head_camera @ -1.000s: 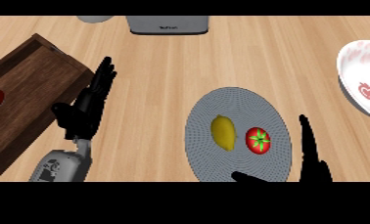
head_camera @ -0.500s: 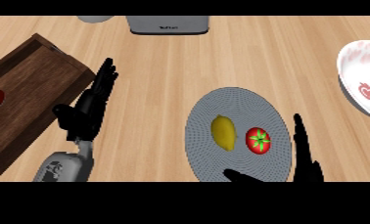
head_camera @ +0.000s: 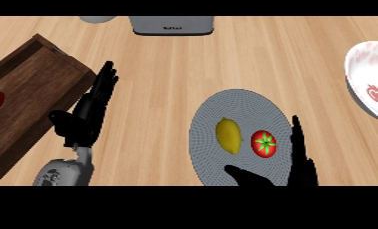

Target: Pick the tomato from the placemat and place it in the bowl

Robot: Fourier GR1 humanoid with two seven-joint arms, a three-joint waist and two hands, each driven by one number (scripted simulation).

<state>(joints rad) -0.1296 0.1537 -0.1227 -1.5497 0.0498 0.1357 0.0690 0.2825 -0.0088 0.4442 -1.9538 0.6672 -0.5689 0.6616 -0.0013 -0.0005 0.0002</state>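
A red tomato (head_camera: 263, 143) with a green stem lies on the round grey placemat (head_camera: 240, 107), to the right of a yellow lemon (head_camera: 228, 135). My right hand (head_camera: 301, 165) comes up from the lower edge just right of the tomato, open, fingers straight along the placemat's right edge and thumb stretched left below the tomato. It does not touch the tomato. The white bowl (head_camera: 361, 80) with red markings sits at the right edge, partly cut off. My left hand (head_camera: 90, 111) rests open on the counter at the left, fingers pointing up.
A dark wooden tray (head_camera: 37, 88) lies at the left, beside my left hand. A grey appliance (head_camera: 172, 24) and a grey round object (head_camera: 97, 19) stand at the counter's back edge. Bare wood lies between the placemat and the bowl.
My right hand has moved a little left and up, closer to the tomato, its thumb reaching further under it. The left hand has barely shifted.
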